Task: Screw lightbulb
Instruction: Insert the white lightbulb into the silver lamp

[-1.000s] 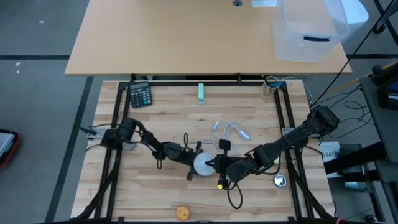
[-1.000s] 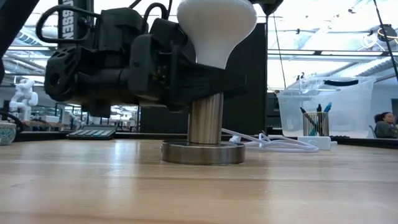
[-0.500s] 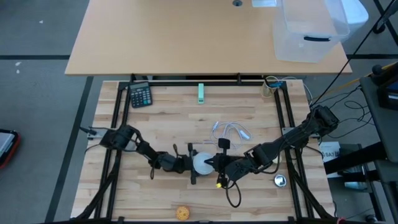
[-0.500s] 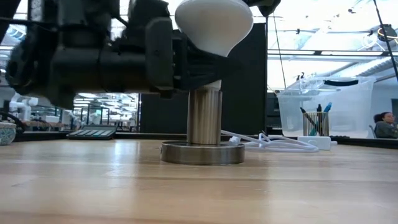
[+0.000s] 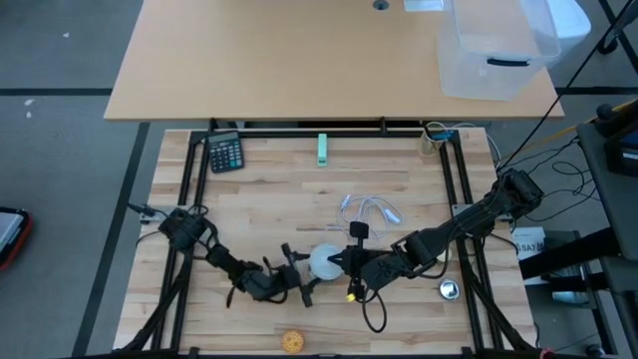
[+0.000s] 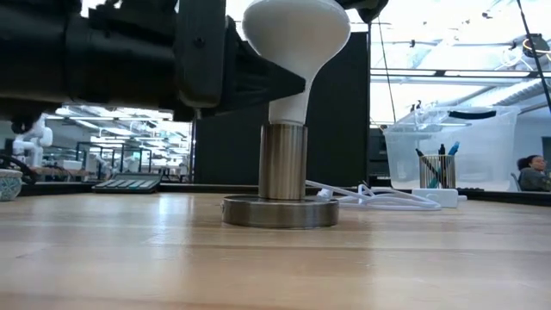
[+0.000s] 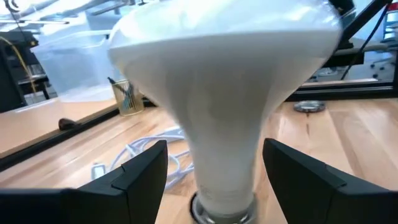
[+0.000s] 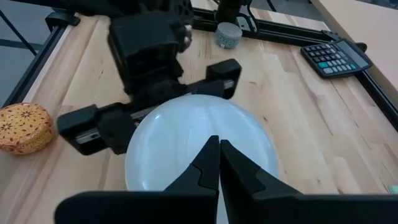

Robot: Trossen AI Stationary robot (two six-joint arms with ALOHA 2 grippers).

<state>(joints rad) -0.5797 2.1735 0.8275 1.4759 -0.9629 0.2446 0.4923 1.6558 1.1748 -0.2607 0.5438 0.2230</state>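
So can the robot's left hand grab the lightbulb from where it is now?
Probably yes. The left hand is open, with one finger on each side of the lightbulb neck, apart from it, nothing between. The shut right hand sits above the globe, not in its way.

We read this as a robotics lab/test bay. Evidence: wood-slat desk (image 5: pixel 299 189) boxed in by a black metal frame (image 5: pixel 299 130) w/ two arms mounted on it; cable runs (image 5: pixel 558 160) along the grey floor beside the rig. Low view shows an open-plan hall behind w/ ceiling strip lights (image 6: pixel 448 73), a clear storage bin (image 6: pixel 430 146), a pen cup (image 6: pixel 438 170), and a seated person (image 6: pixel 532 175) at far right.
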